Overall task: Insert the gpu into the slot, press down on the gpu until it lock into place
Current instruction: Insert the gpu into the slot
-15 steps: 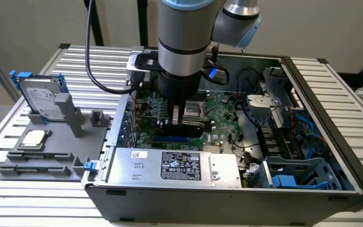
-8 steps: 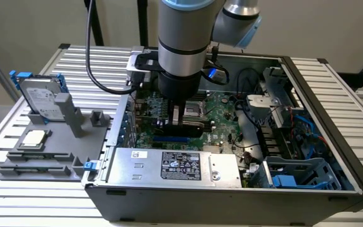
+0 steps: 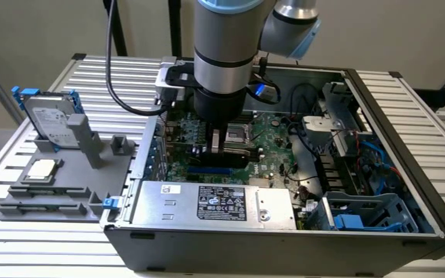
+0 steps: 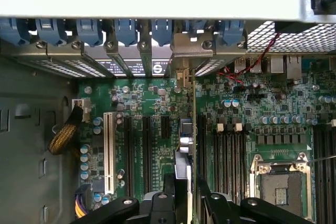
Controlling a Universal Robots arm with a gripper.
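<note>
1. Down inside the open case (image 3: 284, 255) goes the arm, gripper (image 3: 224, 149) right at the gpu (image 3: 236, 157). Clamped on it or loose? Cannot tell.
2. On the wrist view the gpu (image 4: 183, 153) stands edge-on over the motherboard (image 4: 157, 103), its near end swallowed by the gripper (image 4: 185, 203).
3. The slot (image 3: 207, 171): just a short blue strip peeks out beside the card, the rest hidden.

gpu (image 4: 182, 163): black, matte
slot (image 3: 209, 171): bright blue
circuit board (image 4: 152, 98): green, speckled with silver and blue capacitors
near box (image 3: 168, 202): silver, with a white label printed in black
case (image 3: 284, 255): dark grey
left hard drive (image 3: 48, 121): silver, with a blue bracket
</note>
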